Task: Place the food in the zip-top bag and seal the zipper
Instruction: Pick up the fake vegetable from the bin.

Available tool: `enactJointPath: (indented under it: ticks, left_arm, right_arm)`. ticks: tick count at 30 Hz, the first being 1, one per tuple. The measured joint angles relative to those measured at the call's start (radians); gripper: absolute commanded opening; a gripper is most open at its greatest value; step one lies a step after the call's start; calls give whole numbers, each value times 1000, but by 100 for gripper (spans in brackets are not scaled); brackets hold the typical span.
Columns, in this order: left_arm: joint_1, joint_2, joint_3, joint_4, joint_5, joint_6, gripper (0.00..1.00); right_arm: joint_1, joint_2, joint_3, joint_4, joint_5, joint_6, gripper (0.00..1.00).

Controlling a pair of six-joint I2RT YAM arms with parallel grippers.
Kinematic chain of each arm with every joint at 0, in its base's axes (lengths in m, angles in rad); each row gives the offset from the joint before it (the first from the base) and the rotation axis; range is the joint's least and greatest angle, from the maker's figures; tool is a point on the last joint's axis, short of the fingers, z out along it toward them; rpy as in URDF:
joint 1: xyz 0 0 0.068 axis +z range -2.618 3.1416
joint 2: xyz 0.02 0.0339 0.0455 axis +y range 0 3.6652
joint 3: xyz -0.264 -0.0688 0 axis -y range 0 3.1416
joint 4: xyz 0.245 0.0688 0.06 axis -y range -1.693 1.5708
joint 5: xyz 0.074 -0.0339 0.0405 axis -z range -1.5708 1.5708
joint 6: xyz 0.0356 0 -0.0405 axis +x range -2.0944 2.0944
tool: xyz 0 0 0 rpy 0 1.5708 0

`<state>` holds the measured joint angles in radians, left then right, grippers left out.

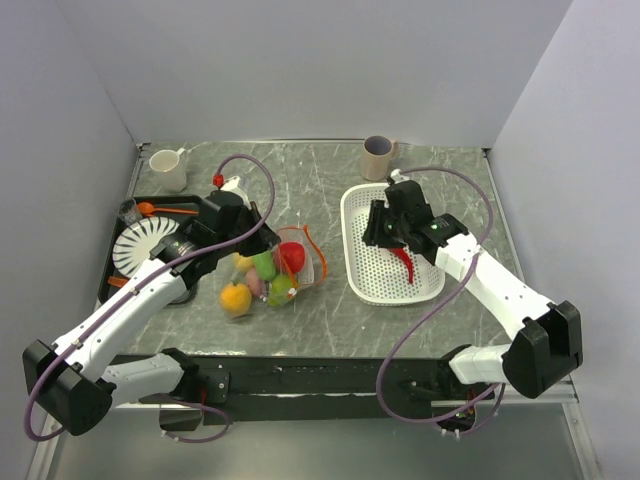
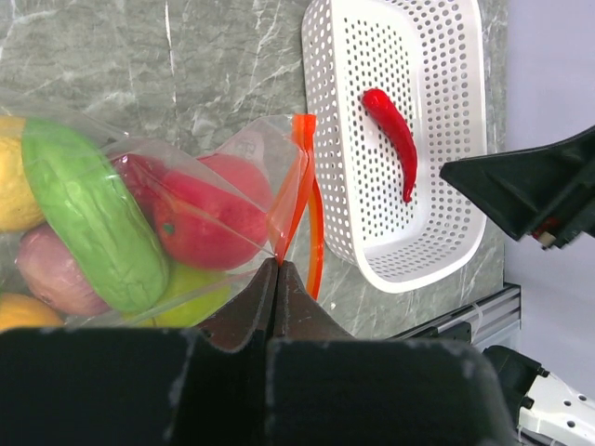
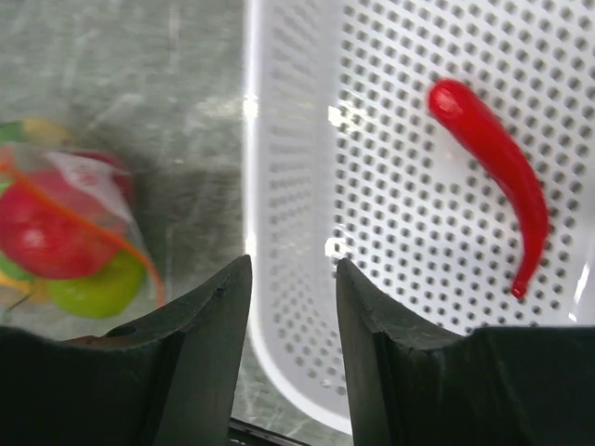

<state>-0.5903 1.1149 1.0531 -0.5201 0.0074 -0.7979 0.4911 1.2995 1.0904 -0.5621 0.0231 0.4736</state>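
Left end effector (image 2: 276, 276) closed, right (image 3: 293, 279) parted

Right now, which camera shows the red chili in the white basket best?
Right wrist: the red chili appears close up, whole and unobstructed, lying in the white basket. The left wrist view also shows it whole, but smaller. The top view shows it small and partly covered by the right arm.
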Motion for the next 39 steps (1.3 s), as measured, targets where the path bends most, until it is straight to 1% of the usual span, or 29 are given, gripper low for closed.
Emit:
enactJointPath:
  ticks: [1, 3, 4, 7, 14, 24, 31, 39]
  left_arm:
    - [0, 0, 0, 0, 1, 0, 1]
    - [0, 0, 0, 0, 4, 0, 1]
    - [0, 0, 0, 0, 5, 0, 1]
    - [0, -1, -4, 3, 7, 0, 1]
    - [0, -1, -5, 3, 8, 0, 1]
    - [0, 0, -5, 2, 15, 0, 1]
    - [0, 6, -5, 2, 21, 0, 1]
    - [0, 11, -5, 3, 22, 1, 1]
  right_arm:
    - [-13, 0, -13, -2, 1, -1, 59]
    - [-37, 0, -36, -5, 0, -3, 63]
    - [-50, 0, -45, -10, -1, -6, 69]
    - [-78, 0, -63, -19, 0, -13, 76]
    - [-108, 14, -85, -34, 9, -27, 78]
    - [-151, 140, -130, -31, 63, -48, 78]
    - [-183, 242, -125, -18, 83, -53, 79]
    - [-212, 333, -73, -5, 114, -53, 79]
